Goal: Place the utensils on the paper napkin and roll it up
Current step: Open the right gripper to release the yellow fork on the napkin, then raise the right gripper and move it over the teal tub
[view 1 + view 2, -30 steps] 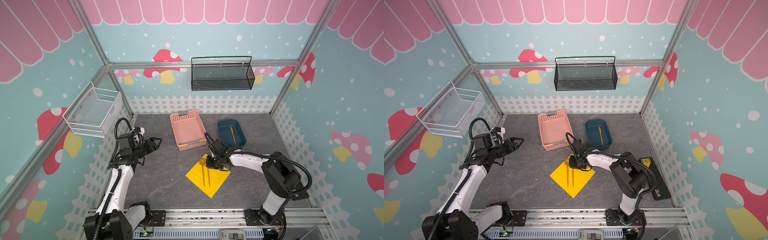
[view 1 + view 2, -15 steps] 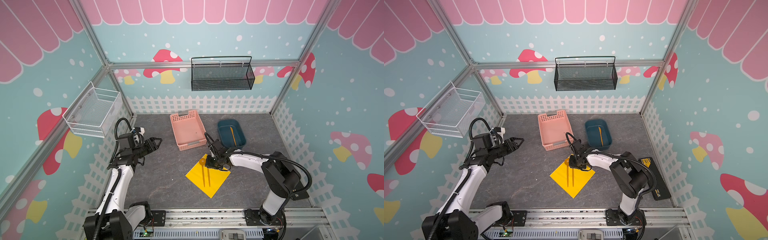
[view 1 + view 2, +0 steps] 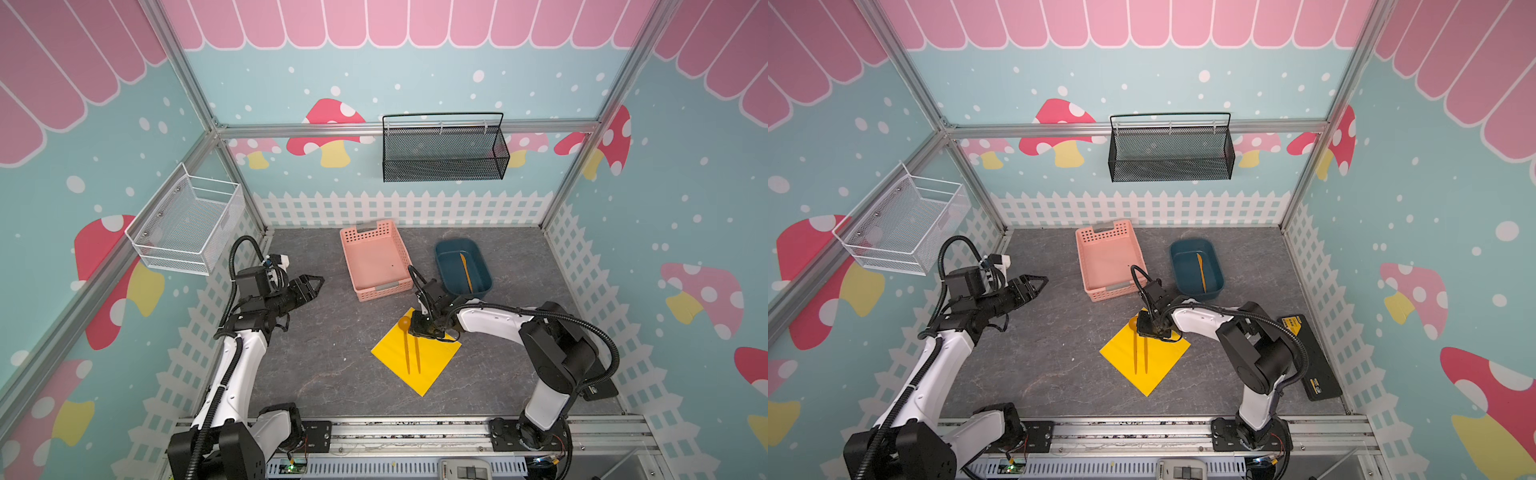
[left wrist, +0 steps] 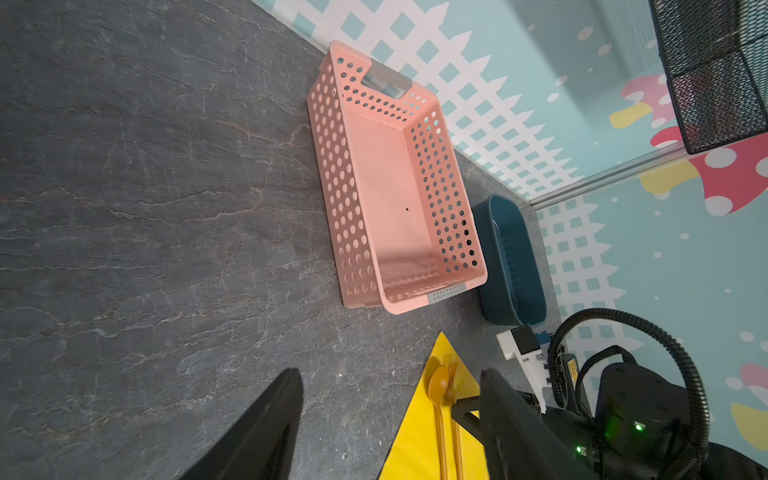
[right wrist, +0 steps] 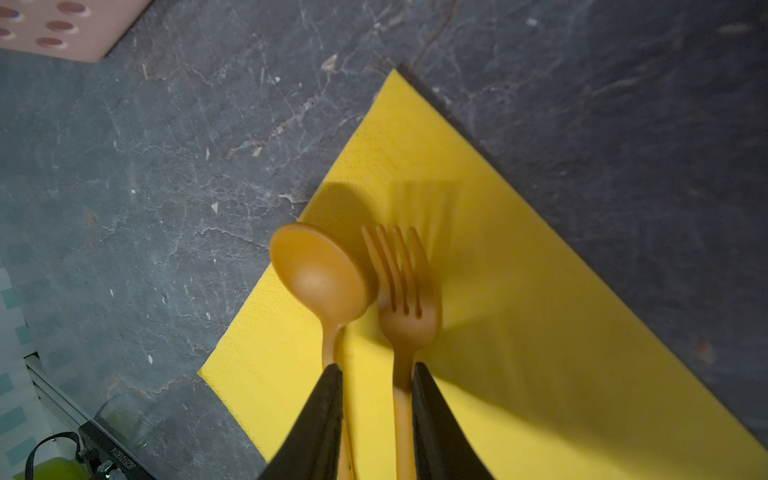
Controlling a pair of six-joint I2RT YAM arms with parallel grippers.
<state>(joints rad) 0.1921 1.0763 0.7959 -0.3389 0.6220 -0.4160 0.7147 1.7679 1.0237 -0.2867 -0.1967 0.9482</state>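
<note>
Yellow paper napkin [image 3: 432, 368] lies flat on the grey table [image 3: 324, 357], with the spoon [image 5: 320, 274] and fork [image 5: 406, 303] side by side on it. Your right gripper [image 5: 377, 368] has its jaws a little apart around the fork's handle. The knife [image 3: 466, 270] lies in the blue tub [image 3: 484, 268]. Your left gripper [image 4: 390, 376] hangs in the air, jaws spread wide.

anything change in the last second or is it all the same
Only the right tool changed: its jaws opened a little and it shifted slightly. The right tool stays low over the fork and spoon on the yellow napkin; the left tool stays raised, open; the knife stays in the blue tub.
</note>
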